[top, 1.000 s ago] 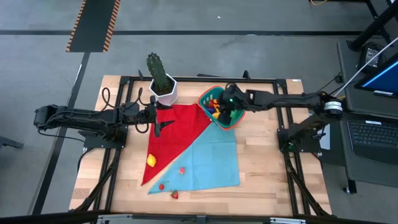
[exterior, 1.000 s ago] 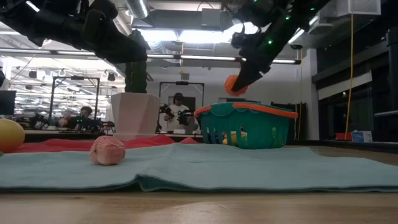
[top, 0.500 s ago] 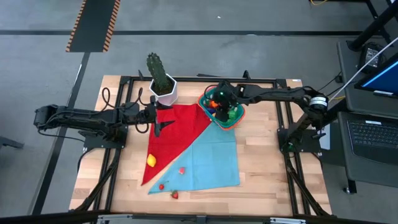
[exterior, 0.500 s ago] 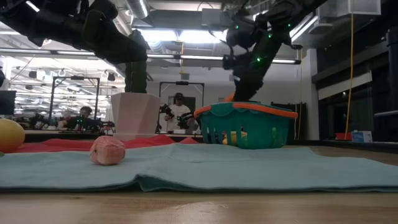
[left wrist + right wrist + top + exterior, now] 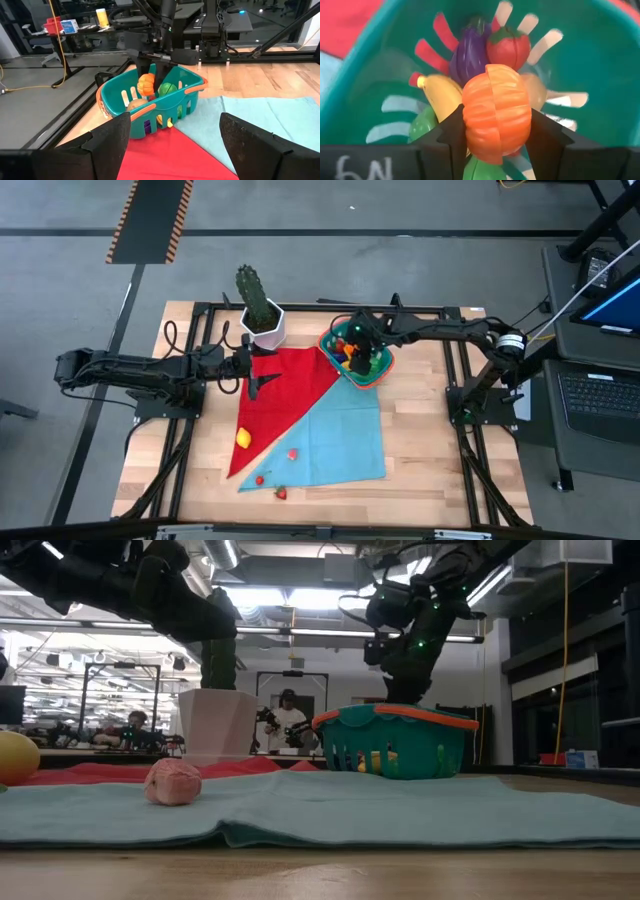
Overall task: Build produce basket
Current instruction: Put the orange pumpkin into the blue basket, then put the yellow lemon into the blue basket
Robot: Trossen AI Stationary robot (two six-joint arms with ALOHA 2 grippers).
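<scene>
Holding an orange (image 5: 496,114) between half-closed fingers inside the part-filled basket (image 5: 383,365), the right gripper (image 5: 358,355) left a lemon (image 5: 243,438) and seemingly three berries near the cloths' front edge, while the left gripper (image 5: 262,378) waited wide open.

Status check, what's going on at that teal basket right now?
Right gripper shut on orange, down inside basket. Left gripper open, waiting over red cloth. Lemon and berries not yet collected. Nothing blocking.
</scene>
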